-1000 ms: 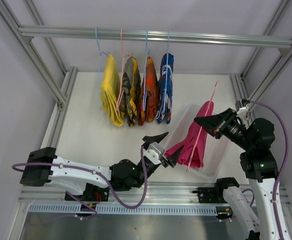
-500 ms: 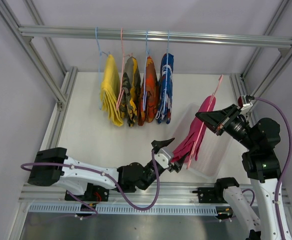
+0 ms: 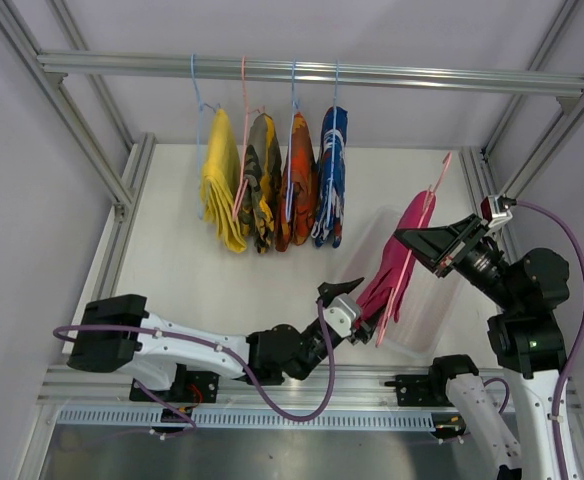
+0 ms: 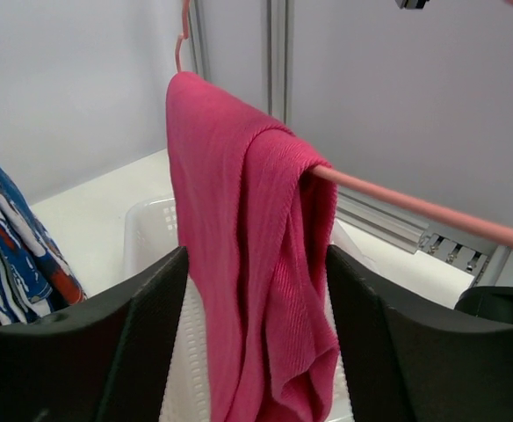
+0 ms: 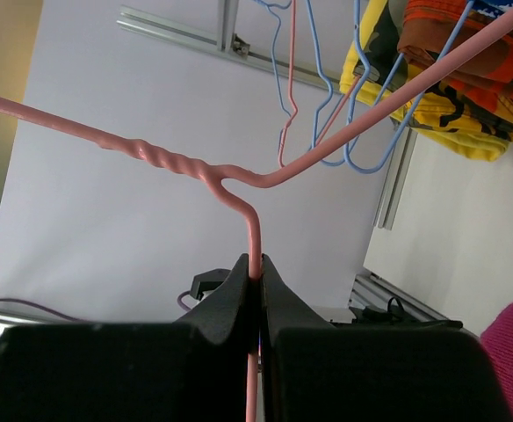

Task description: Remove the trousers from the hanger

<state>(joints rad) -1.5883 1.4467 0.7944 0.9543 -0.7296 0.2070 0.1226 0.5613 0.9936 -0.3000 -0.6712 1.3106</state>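
The magenta pink trousers (image 3: 400, 258) hang folded over a pink wire hanger (image 3: 418, 240), and show close up in the left wrist view (image 4: 248, 255). My right gripper (image 3: 419, 238) is shut on the hanger's neck (image 5: 253, 230) and holds it up above the basket. My left gripper (image 3: 357, 303) is open, its jaws on either side of the trousers' lower end (image 4: 265, 369), apart from the cloth. The yellow (image 3: 222, 180), camouflage (image 3: 260, 182), orange-red (image 3: 298, 182) and blue-and-white (image 3: 330, 178) trousers hang on hangers from the top rail (image 3: 302, 72).
A white perforated basket (image 3: 434, 300) stands on the table under the pink trousers, and shows in the left wrist view (image 4: 147, 230). Aluminium frame posts (image 3: 107, 170) bound the table on both sides. The right wrist view shows blue and pink hanger hooks (image 5: 322, 105) on the rail.
My right gripper has lifted the hanger and pink trousers up and to the right. My left gripper has moved right, and its open jaws now straddle the trousers' lower end.
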